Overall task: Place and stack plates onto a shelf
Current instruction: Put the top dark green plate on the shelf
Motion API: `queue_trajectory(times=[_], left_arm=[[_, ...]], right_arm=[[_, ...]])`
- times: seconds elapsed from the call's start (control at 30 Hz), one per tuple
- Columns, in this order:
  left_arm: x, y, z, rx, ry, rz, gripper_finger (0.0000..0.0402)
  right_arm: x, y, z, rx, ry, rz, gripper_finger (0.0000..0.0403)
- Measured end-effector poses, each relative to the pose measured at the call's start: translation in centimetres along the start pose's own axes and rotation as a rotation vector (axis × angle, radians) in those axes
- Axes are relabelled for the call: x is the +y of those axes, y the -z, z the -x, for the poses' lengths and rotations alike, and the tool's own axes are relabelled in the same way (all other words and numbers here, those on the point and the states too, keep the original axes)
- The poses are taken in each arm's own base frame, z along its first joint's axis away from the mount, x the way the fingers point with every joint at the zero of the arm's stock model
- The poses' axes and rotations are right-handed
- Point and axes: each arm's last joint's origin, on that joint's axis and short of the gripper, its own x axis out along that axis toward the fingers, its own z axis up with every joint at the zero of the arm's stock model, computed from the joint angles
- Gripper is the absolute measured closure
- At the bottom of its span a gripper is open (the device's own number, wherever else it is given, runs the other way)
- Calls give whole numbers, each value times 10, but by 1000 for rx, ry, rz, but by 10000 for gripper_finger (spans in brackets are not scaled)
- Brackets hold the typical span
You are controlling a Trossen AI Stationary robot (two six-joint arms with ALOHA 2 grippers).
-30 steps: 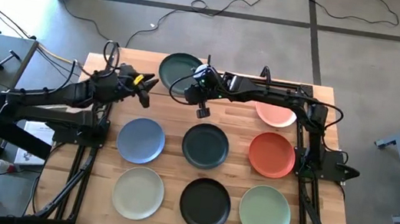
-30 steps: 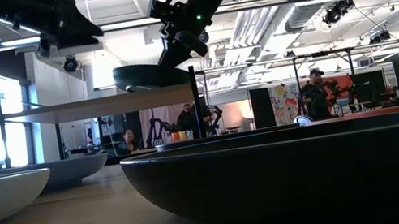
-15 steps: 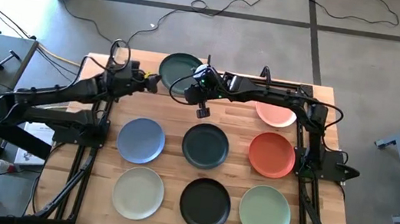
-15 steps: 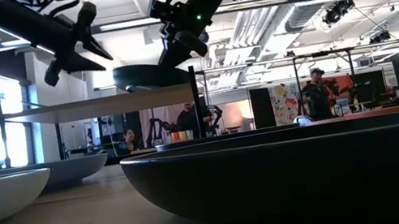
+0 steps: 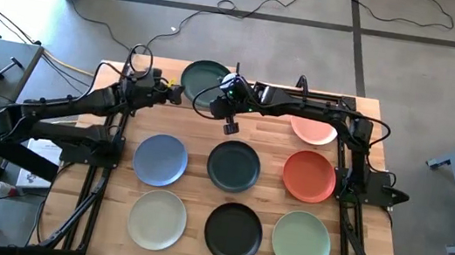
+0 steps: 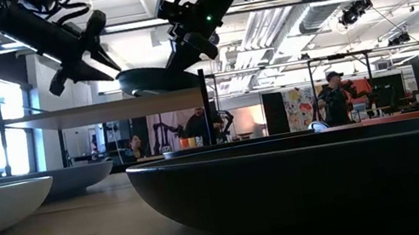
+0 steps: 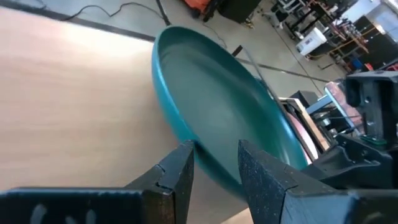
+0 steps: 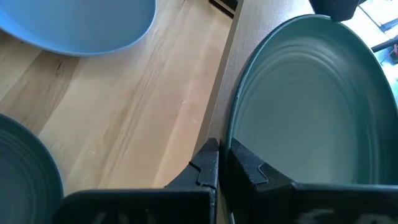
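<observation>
The dark teal plate is on the shelf, a raised light-wood board on thin black rods at the table's far edge. The plate is within the board's near edge. My right gripper is shut on the plate's near-right rim. My left gripper is open at the plate's near-left rim, one finger on each side of it. In the low view both grippers slant down to the plate. My right gripper pinches the teal plate's rim on its near-right side, with one finger over the plate's hollow and one outside it. It comes slanting down from the table's right. The plate is tilted, its left side raised off the shelf board. My left gripper: whether its open fingers touch the rim, I cannot tell.
Several plates lie on the slatted tabletop: pink under the right arm, blue, charcoal, orange-red, pale cream-green, black and sage green. Bare wood lies left of the blue plate.
My left gripper has moved toward the table's far edge and to the right, and has come down to the teal plate's near-left rim. My right gripper and the plate have kept still.
</observation>
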Motion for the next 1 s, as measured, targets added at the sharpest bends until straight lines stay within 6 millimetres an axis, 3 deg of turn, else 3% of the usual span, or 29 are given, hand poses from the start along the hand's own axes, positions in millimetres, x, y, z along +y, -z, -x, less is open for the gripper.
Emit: queue_trajectory(times=[0.47,1.0], left_arm=[[4,-23,34,-141,81,-16,291],[2,-23,38,-104,155,-42,291]], right_arm=[[4,3,1,69,-9,37,402],[2,3,1,85,27,59,402]])
